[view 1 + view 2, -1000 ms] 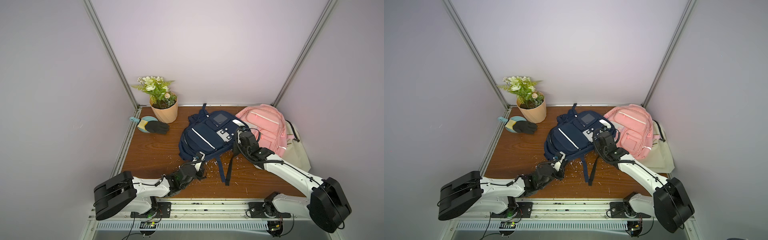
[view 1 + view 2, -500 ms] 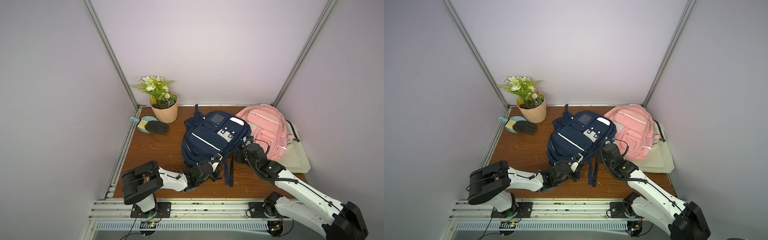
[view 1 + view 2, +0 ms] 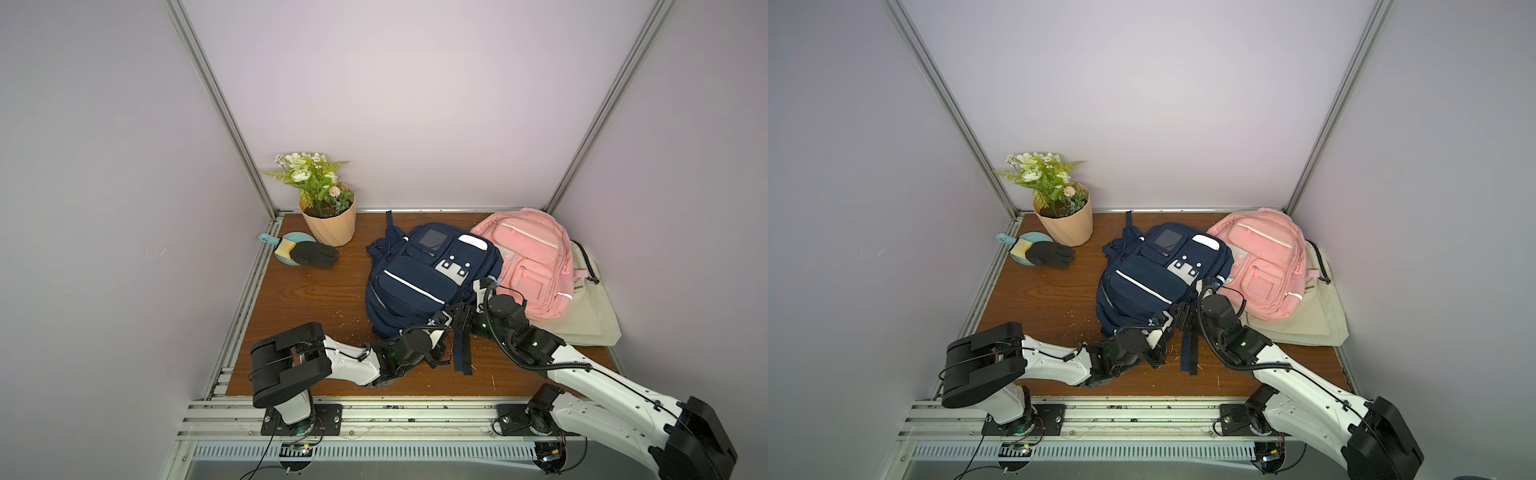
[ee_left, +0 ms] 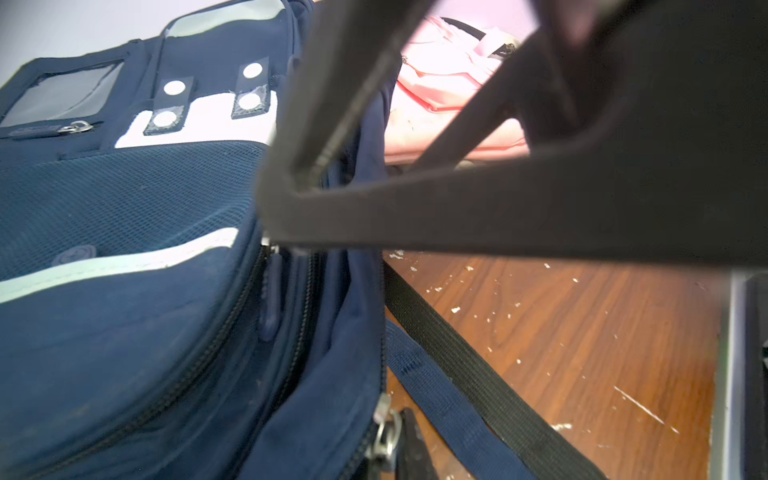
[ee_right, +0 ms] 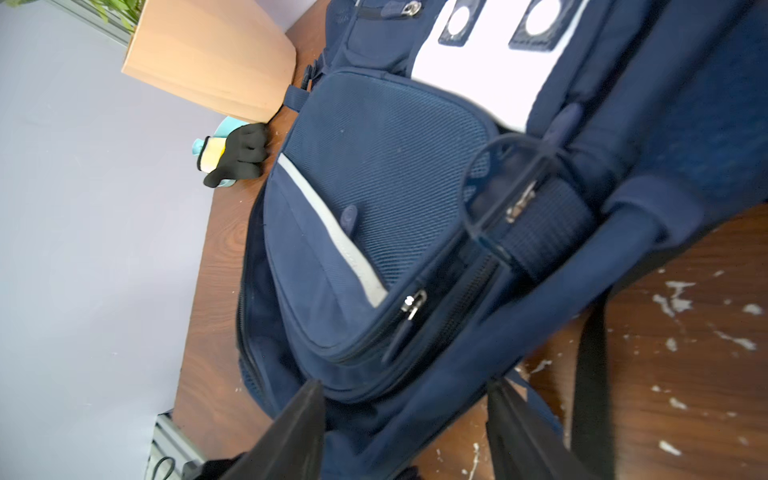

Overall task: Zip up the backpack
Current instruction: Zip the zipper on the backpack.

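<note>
While the left gripper (image 3: 443, 321) sits pinched shut at the near bottom corner of the navy backpack (image 3: 424, 274), its fingertip (image 4: 412, 440) is right against a metal zip slider (image 4: 385, 435). Whether it truly has the tab, I can't say from here. Just beside it, the right gripper (image 5: 403, 392) stands wide, jaws apart on either side of the bag's lower edge, clamping nothing. The backpack lies face up in the middle of the wooden table (image 3: 307, 299), one side touching the pink backpack (image 3: 528, 253), with its loose straps (image 3: 462, 353) trailing toward the front rail. I read this as the setup for the pull: one arm at the slider, the other looking for a hold. Next, I'd say, the right jaws need to close on fabric near the track to keep it taut. Then the left has to draw the slider along the curve of the seam, not away from it, or the whole bag simply slides across the wood.
</note>
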Controlling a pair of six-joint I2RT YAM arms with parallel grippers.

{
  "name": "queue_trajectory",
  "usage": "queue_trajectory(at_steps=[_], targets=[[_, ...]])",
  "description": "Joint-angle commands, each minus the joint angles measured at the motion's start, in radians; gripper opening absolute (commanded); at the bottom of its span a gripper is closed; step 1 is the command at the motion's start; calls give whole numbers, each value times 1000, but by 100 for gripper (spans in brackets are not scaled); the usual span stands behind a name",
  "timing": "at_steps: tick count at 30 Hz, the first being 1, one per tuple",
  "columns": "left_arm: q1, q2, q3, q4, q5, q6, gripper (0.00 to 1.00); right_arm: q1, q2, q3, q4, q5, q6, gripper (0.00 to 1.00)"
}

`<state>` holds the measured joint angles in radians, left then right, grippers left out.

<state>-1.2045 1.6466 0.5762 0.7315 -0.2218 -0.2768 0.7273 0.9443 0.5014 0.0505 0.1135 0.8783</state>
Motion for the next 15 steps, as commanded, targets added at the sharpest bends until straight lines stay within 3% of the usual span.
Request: queue_trajectory(at_steps=[1, 6, 11, 15], targets=[[-20, -26, -12, 50, 7, -1, 0, 7, 44, 45, -59, 79, 87, 66], [-23, -47, -12, 37, 2, 8, 0, 18, 137, 46, -71, 80, 125, 58], [-24, -87, -51, 19, -23, -3, 0, 18, 125, 114, -148, 188, 72, 21], [-24, -152, -110, -21, -60, -14, 0, -18, 128, 189, -259, 340, -44, 4]])
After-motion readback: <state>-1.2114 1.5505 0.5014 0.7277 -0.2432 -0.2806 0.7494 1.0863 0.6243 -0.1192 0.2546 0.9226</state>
